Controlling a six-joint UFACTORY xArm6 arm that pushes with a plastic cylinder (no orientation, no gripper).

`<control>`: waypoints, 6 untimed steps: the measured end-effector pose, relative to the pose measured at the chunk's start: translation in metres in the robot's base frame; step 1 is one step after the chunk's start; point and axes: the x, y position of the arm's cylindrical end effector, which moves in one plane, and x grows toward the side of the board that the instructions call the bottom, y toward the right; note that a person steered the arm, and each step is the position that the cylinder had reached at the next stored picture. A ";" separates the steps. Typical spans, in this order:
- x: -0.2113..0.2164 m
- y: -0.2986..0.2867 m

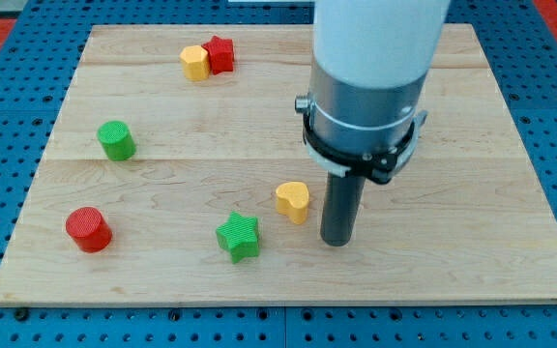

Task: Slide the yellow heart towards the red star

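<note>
My tip sits low on the surface, right of centre and toward the bottom edge, just to the right of the yellow heart with a narrow gap between them. There is no claw on this arm, only the bare rod, so nothing opens, closes or holds.

The red star lies far off near the top edge, left of centre, touching a yellow block on its left side. So the heart has to travel up and to the left. From where I am, a push would send it mostly leftward; I judge I need to come round to its lower right before driving.

The path between looks open. The green star sits just below and left of the heart, close enough to clip if I swing low. The green cylinder and red cylinder lie well to the left, out of the way.
</note>
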 end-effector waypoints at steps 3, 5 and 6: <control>-0.110 -0.070; -0.137 -0.107; -0.183 -0.107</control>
